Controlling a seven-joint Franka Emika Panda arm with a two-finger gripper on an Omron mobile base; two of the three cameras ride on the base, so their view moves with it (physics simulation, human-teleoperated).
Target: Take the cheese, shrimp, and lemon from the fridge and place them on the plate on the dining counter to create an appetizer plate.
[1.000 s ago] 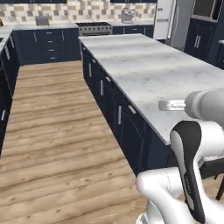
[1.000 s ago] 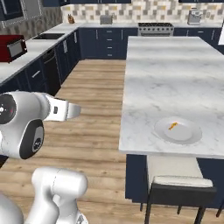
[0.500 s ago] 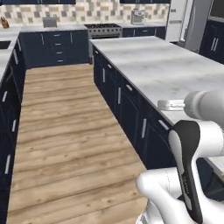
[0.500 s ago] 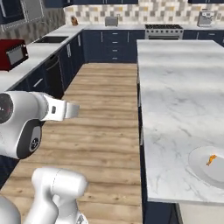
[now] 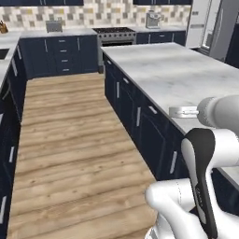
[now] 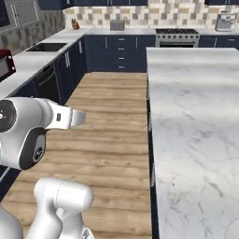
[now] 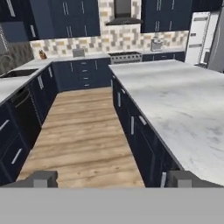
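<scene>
- Driving along the aisle: both base views have swung since a second ago, so the camera moved, not the things.
- Left: dark cabinets and wood floor (image 5: 70, 140) now run straight ahead, more of them than a second ago.
- Centre: dining counter (image 6: 196, 116) lies with its long axis pointing away from the base toward the stove wall (image 7: 127, 39), navy side facing the aisle.
- Gripper (image 7: 113, 179) carried level and aimed down the aisle, tips spread wide, nothing between them.
- Right: fridge (image 7: 197, 37) is still in sight past the counter's far end, upright, long axis vertical. Looks open with a white inside facing this way. Contents too small to tell, so cheese and lemon can't be placed yet.
- Far right: plate (image 6: 235, 231) has slid to the bottom corner of the right base view, just a rim sliver on the counter's near end. Held the shrimp a second ago.
- Meaning, as a guess: one item delivered, now heading back to the fridge for the next. Roughly a third done.
- Next needs a stop square to the fridge shelves before reaching in.
</scene>
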